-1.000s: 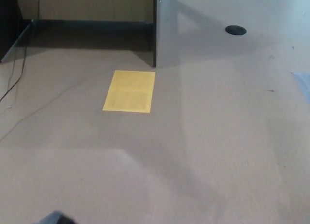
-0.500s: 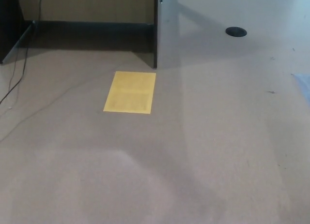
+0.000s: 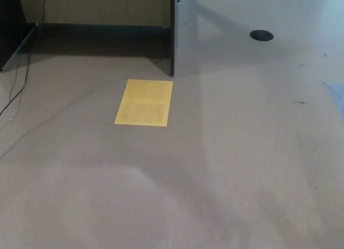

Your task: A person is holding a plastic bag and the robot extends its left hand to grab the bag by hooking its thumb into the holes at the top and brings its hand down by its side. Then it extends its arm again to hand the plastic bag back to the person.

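Head view, the only one: mostly floor. Neither the left hand nor the right hand shows anywhere, so whether their fingers are spread or pressed together cannot be told. The plastic bag is not in the frame either, nor any person to hold it; where it is cannot be read from here. Judging from the task alone, such a bag should be light, soft and limp, likely slick to the touch, sagging under its own weight, so the place to take it would be the holes at its top, with the thumb hooked through rather than a squeeze on the loose film. Surface: a plain beige-grey floor (image 3: 226, 179), matte, with faint scuffs and soft shadow bands running across it. A yellow sheet (image 3: 144, 102) lies flat left of centre, close to the desk. Just behind it stands a dark upright panel (image 3: 172, 31) with a wooden board (image 3: 102, 7) to its left, seemingly the side of a desk. A thin cable (image 3: 21, 77) trails down the far left. A round black floor cap (image 3: 262, 35) sits far right, and a pale blue corner (image 3: 337, 93) pokes in at the right edge.
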You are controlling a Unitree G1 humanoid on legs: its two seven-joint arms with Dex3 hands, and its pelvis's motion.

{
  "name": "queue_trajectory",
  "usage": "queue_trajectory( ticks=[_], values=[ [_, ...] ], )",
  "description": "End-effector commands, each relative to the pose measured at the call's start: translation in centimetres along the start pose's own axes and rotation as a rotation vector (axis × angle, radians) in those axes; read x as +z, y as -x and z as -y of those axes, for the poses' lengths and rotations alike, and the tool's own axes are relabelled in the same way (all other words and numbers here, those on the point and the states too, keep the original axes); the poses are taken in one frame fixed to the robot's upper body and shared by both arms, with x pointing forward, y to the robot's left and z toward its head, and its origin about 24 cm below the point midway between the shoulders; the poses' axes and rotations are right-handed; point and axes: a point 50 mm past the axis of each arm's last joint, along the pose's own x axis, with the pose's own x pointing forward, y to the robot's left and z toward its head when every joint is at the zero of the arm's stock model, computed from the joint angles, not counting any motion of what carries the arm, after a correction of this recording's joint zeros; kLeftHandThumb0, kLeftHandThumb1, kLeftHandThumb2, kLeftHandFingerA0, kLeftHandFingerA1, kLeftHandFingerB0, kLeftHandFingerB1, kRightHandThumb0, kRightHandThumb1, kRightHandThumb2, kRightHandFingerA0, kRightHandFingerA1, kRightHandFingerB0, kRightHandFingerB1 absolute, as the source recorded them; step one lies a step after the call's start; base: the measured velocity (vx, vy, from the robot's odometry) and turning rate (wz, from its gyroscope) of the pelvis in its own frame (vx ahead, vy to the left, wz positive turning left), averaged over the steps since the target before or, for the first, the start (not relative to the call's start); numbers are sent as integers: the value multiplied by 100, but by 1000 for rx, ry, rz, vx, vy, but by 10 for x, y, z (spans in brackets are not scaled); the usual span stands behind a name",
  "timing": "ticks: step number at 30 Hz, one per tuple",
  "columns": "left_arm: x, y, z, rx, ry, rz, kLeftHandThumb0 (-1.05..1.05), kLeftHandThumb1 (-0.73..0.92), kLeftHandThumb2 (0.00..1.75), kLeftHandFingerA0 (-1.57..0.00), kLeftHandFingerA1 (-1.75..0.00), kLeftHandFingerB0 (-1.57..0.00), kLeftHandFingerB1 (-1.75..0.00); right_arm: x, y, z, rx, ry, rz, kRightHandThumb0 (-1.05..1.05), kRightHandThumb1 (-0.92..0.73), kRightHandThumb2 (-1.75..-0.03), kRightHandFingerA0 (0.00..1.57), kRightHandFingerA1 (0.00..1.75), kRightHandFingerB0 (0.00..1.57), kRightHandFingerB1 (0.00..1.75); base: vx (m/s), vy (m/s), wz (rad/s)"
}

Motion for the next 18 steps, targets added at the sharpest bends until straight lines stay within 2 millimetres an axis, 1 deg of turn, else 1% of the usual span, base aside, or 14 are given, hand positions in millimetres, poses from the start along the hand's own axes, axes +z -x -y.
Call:
queue_trajectory(
  ticks=[1,2,3,4,6,7,8,9,10,12,13,15,16,18],
  values=[
    [6,-31,-19,178,23,73,3,66,65,-89,-164,-73,-140,-8,3,0,0,0,-24,-35,-69,-61,63,45,57,40,0,0,0],
    [12,-40,-24,208,56,109,-3,58,92,-121,-138,-85,-114,-8,3,0,-1,-3,-28,-36,-69,-61,63,45,57,40,0,0,0],
    [19,-50,-29,236,93,150,-3,58,92,-121,-138,-85,-114,-8,3,-1,-4,-8,-30,-36,-69,-61,63,45,57,40,0,0,0],
    [23,-55,-32,247,108,179,-3,74,71,-89,-166,-78,-128,-8,3,0,-6,-11,-29,-35,-69,-61,63,45,57,40,0,0,0],
    [33,-66,-39,269,143,231,-2,73,72,-87,-164,-78,-128,-8,3,0,-7,-15,-27,-35,-69,-61,63,46,57,40,0,0,0],
    [41,-74,-44,310,177,256,0,68,73,-90,-159,-87,-126,-9,3,0,-8,-20,-27,-35,-69,-61,63,46,58,41,0,0,0],
    [50,-82,-51,343,208,292,1,69,75,-89,-162,-84,-130,-9,4,0,-9,-21,-31,-35,-69,-61,63,46,58,40,0,0,0],
    [61,-90,-58,369,231,335,11,53,95,-120,-136,-92,-115,-10,4,-1,-8,-18,-33,-35,-69,-61,64,46,57,40,0,0,0],
    [74,-98,-68,397,251,383,11,53,95,-120,-136,-92,-115,-11,5,-2,-5,-13,-34,-35,-69,-61,64,46,57,40,0,0,0],
    [95,-112,-82,452,265,471,9,51,103,-122,-135,-95,-113,-11,5,-2,-7,-16,-36,-35,-69,-61,64,46,57,40,0,0,0],
    [103,-116,-87,469,279,502,5,52,104,-127,-139,-96,-114,-12,5,-3,-5,-12,-36,-36,-70,-61,64,46,56,40,0,0,0],
    [121,-121,-98,491,303,559,2,51,105,-129,-141,-98,-117,-14,6,-4,-3,-6,-37,-36,-70,-61,64,46,57,40,0,0,0],
    [135,-125,-105,516,320,619,2,52,104,-127,-139,-96,-112,-14,6,-4,-4,0,-36,-36,-69,-59,66,45,57,39,0,0,0],
    [151,-130,-114,542,323,661,-8,56,108,-126,-136,-91,-108,-15,7,-5,-1,-3,-31,-36,-70,-59,66,46,58,40,0,0,0]
  ],
)
